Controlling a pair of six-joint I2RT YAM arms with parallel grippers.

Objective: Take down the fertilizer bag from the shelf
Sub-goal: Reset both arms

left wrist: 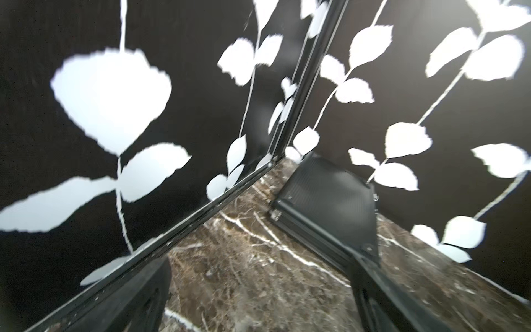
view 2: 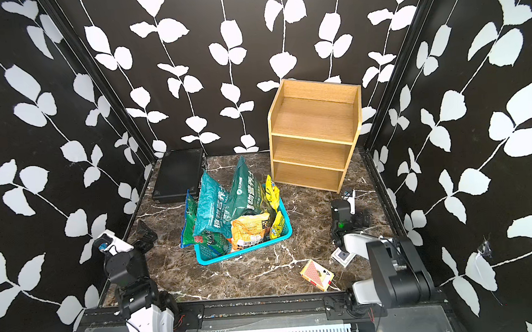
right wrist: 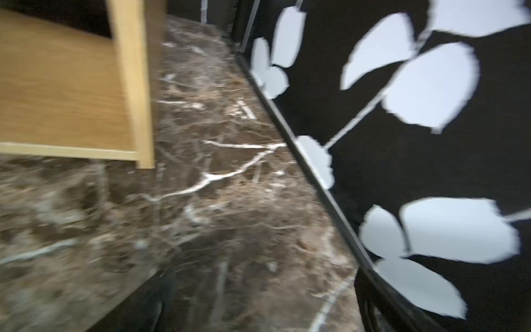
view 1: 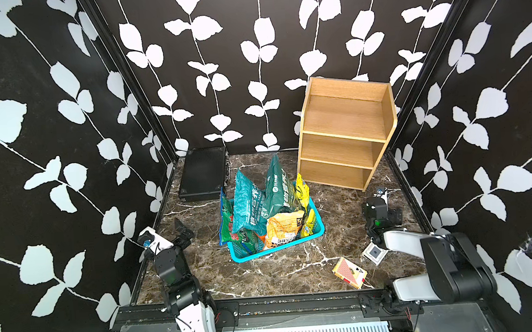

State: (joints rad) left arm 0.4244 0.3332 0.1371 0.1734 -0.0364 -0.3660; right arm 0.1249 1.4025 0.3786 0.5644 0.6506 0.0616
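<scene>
Oddly, the shelf (view 1: 345, 129) is bare on all three tiers. Every fertilizer bag (view 1: 248, 203) in view stands upright in the blue basket (view 1: 295, 242) mid-counter (view 1: 266, 279), near the shelf's foot, so the take-down looks done. The right gripper (right wrist: 264, 301), nearer the shelf and low before its bottom corner, has its jaws spread wide and holds nothing; the left gripper (left wrist: 258, 296) is likewise spread and empty, facing the black case (left wrist: 330, 201)
</scene>
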